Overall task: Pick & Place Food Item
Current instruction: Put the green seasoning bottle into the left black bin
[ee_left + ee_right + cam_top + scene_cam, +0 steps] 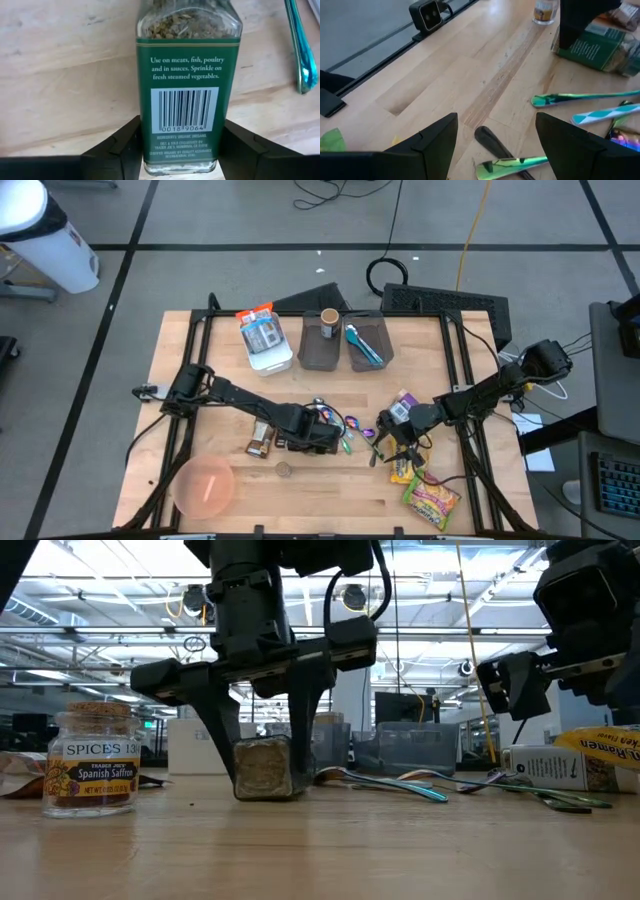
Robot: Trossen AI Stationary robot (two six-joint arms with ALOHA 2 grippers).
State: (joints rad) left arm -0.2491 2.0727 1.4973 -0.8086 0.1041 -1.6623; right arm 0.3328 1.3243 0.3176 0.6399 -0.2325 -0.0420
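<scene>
The table [450, 350] carries the work near its middle. The left gripper [262, 755] stands over the herb jar [182, 85], which lies on its side, long axis running straight ahead between the fingers [117, 150]; whether they clamp it cannot be told. The right gripper [497, 137], jaws apart, waits well aside.

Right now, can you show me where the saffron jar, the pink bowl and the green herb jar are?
saffron jar [91, 772], low view, on its purple label.
pink bowl [204, 485], high view, on its inside.
green herb jar [184, 75], left wrist view, on its green back label.
</scene>
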